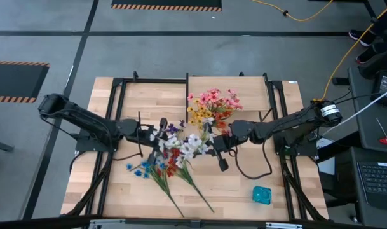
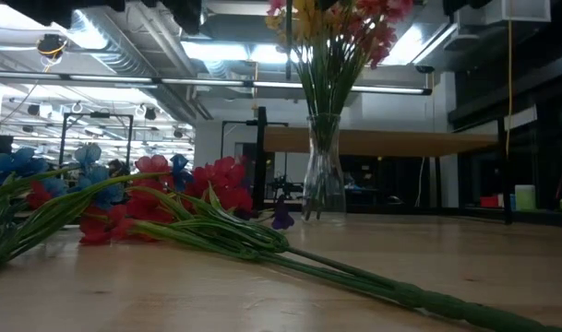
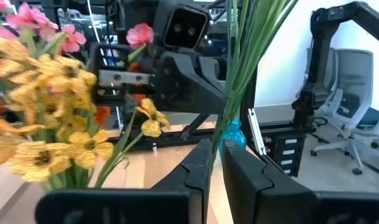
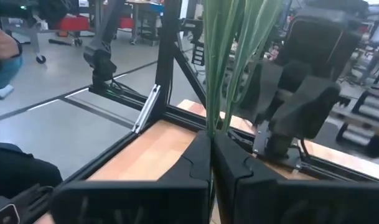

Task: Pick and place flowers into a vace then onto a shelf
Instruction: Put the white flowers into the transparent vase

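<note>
High view: 2 dark arms meet over the middle of the pale wood surface (image 1: 117, 191), each gripping flower stems. The left hand (image 3: 215, 163) is clamped on a thin bundle of green stems (image 3: 242, 68) that rises between its fingers, with the yellow and pink blooms of the vase bunch (image 3: 46, 118) just beside it. The right hand (image 4: 211, 155) is shut tight on the same bundle of green stems (image 4: 229, 56), pinched where the 2 fingers meet. In the high view, white and purple blooms (image 1: 183, 145) sit between the 2 hands.

The glass vase (image 2: 323, 180) stands upright on the surface, already holding a tall spray of pink, yellow and orange flowers (image 1: 211, 107). More loose flowers (image 2: 170, 198), red and blue, lie flat on the surface nearer the front edge, their long stems (image 1: 180, 187) trailing toward the low camera. The shelf (image 2: 382, 141) stands behind the vase on thin black posts, with nothing seen on it. A small teal object (image 1: 262, 194) sits apart near the front right corner.

The step in hand looks to be passing the held stems from the left hand to the right before they go into the vase. Done well, the stems should be kept upright, their cut ends lined up over the vase mouth, and lowered slowly so the blooms already inside are not pushed out or the vase tipped; the left hand should let go only once the right has the stems firmly, and the right only once they rest inside.
</note>
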`<state>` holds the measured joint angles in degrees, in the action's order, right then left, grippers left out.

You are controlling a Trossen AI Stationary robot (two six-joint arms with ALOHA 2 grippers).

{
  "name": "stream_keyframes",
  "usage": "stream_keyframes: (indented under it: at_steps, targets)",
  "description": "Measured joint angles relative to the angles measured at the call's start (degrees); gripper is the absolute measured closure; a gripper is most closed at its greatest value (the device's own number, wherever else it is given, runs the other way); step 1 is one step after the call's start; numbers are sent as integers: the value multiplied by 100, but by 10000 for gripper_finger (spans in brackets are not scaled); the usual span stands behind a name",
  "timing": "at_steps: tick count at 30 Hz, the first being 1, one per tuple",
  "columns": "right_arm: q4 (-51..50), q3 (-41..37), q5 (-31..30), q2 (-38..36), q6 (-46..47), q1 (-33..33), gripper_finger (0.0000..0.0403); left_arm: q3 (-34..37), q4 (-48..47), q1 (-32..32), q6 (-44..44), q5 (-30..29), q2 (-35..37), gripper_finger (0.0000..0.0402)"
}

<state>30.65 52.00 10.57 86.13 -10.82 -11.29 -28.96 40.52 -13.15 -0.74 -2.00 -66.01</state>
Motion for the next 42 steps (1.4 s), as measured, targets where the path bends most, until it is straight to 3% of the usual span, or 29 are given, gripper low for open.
stream_keyframes:
  at_steps: [6, 16, 21, 28, 34, 42]
  targets:
    - [0, 1, 17, 0, -133, -8, 403, -2, 803, 0, -2, 4, -712, 353]
    - [3, 1, 17, 2, -145, -6, 403, -2, 1511, -64, -242, -40, -1155, 241]
    - [44, 1, 17, 2, -138, -6, 403, -152, 1513, -263, -103, -222, -1172, 205]
    - [47, 1, 17, 2, -56, -6, 403, -417, 1454, -485, 131, -403, -1172, 202]
    - [249, 1, 15, 2, -45, -6, 403, -423, 1160, -483, -83, -929, -1172, 202]
    - [327, 1, 10, 4, -84, -6, 403, -423, 1153, -476, -274, -969, -1174, 203]
